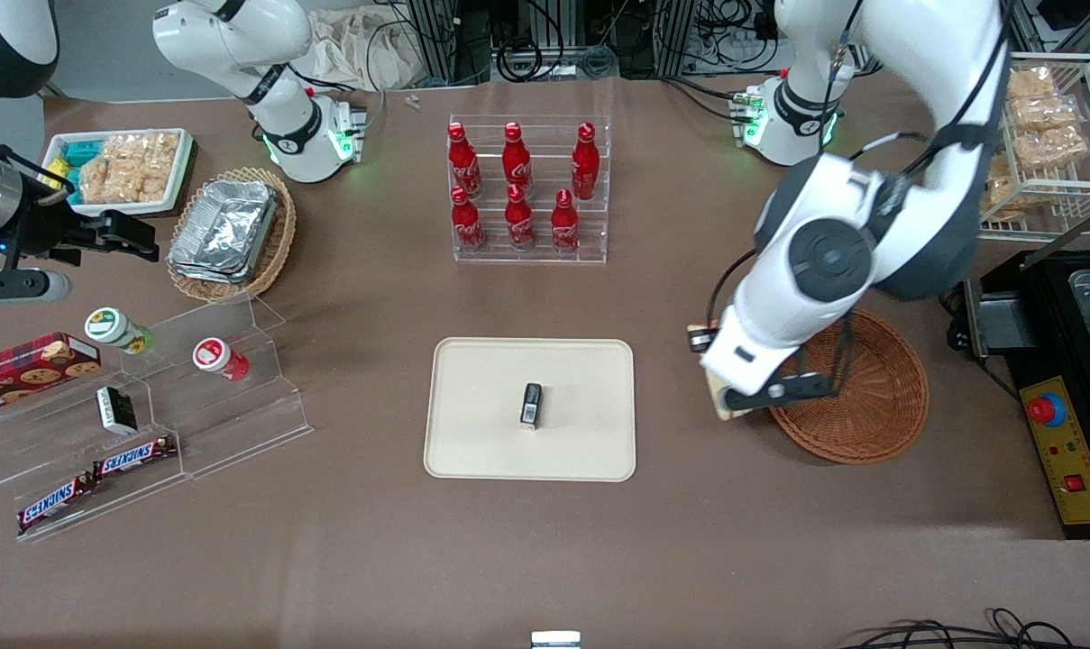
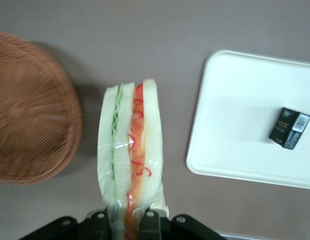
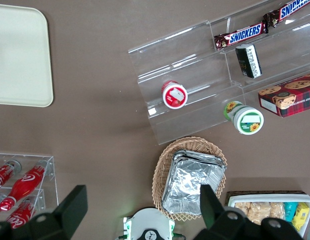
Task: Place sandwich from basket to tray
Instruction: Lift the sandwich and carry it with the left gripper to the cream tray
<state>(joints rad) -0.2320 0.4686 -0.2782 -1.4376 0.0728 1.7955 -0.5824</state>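
Observation:
My gripper [image 2: 129, 222] is shut on the sandwich [image 2: 130, 150], a plastic-wrapped wedge of white bread with green and orange-red filling. It hangs above bare table, between the reddish-brown wicker basket [image 2: 30, 110] and the cream tray [image 2: 235, 115]. In the front view the gripper [image 1: 734, 392] sits just outside the basket [image 1: 869, 397] rim, on the side toward the tray [image 1: 481, 397], with a corner of the sandwich [image 1: 719, 404] showing under the hand. The basket holds nothing that I can see.
A small black box [image 1: 531, 404] lies near the tray's middle. An acrylic rack of red cola bottles [image 1: 526, 189] stands farther from the front camera. A black appliance with a red button [image 1: 1049, 410] is beside the basket at the working arm's end.

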